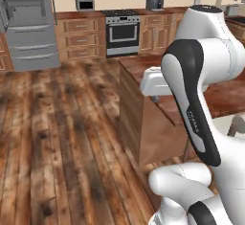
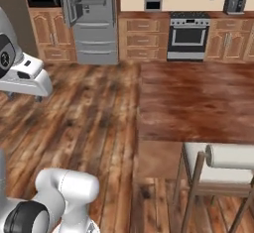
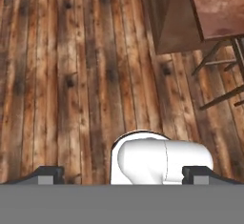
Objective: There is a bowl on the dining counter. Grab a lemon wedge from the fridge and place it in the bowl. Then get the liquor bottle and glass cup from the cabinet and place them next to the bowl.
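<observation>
Fridge (image 2: pixel 92 21) stands far across the plank floor (image 3: pixel 71 75); pincer (image 3: pixel 124 174) spread wide, holding nothing.

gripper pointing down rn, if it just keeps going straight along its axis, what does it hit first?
Probably the plank floor. The gripper, jaws open and empty, looks down at bare boards; the dining counter and a stool's legs sit off to one side. Depth is unclear.

Seen from above, the tool (image 3: pixel 124 174) hangs with its two dark fingertips (image 3: pixel 47 174) spread wide over a weathered plank floor (image 3: pixel 71 66); a corner of the reddish-brown worktop (image 3: pixel 219 4) and dark stool legs (image 3: pixel 219 80) occupy the upper right.
</observation>
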